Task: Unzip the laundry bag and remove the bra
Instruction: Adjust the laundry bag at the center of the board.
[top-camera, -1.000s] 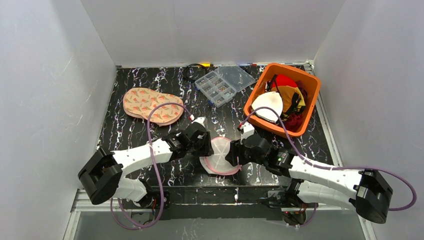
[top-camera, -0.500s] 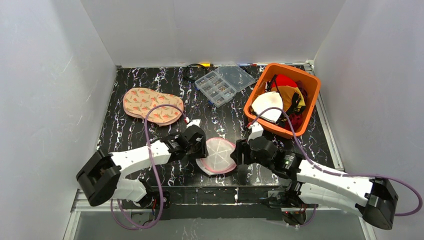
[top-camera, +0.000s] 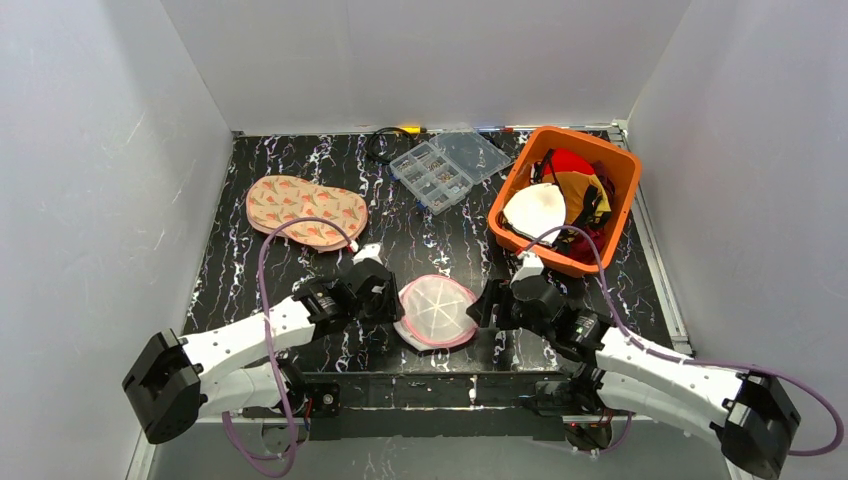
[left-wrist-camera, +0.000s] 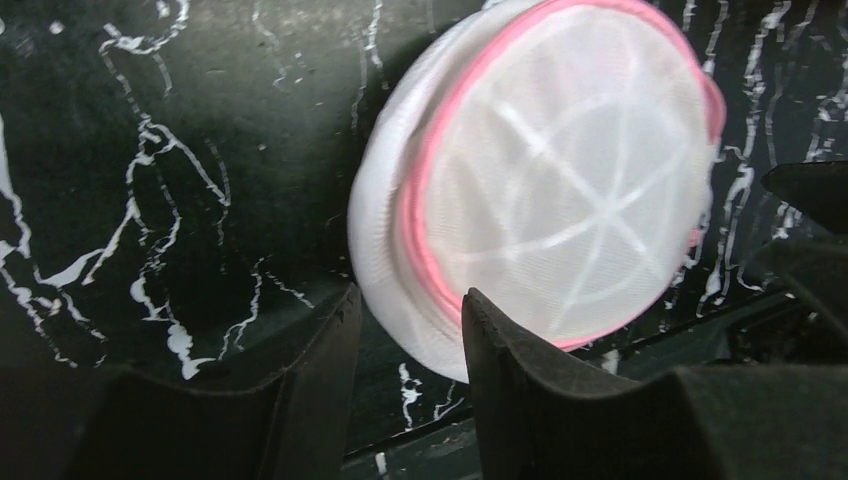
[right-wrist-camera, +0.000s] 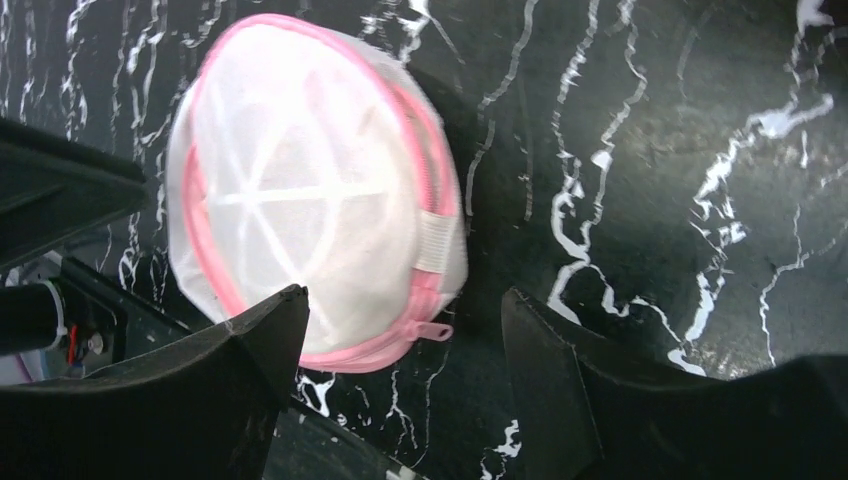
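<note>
Top external view gives us the laundry bag near the front edge of the black marbled table, between the two arms, with its flat, ribbed face tipped upward. At its left side is the left gripper and at its right side the right gripper. From the left wrist we see the two dark fingers standing close together, and the bag's white mesh wall below the pink zip rim lies beyond their tips, with bare table also showing in the gap, so this pincer is not pinching the bag's edge. From the right wrist we see the other fingers spread wide. The bag sits ahead of them and toward the left one, and we cannot tell whether it touches either. In that same view the pink zip runs around the bag's rim, a white fabric tab crosses it, and the zip pull lies at the bag's lower edge. Farther back, well apart from the bag, we see an orange basket holding mixed clothing at the right, a clear compartment box with its lid open beside it, and a flat patterned fabric piece at the left.
</note>
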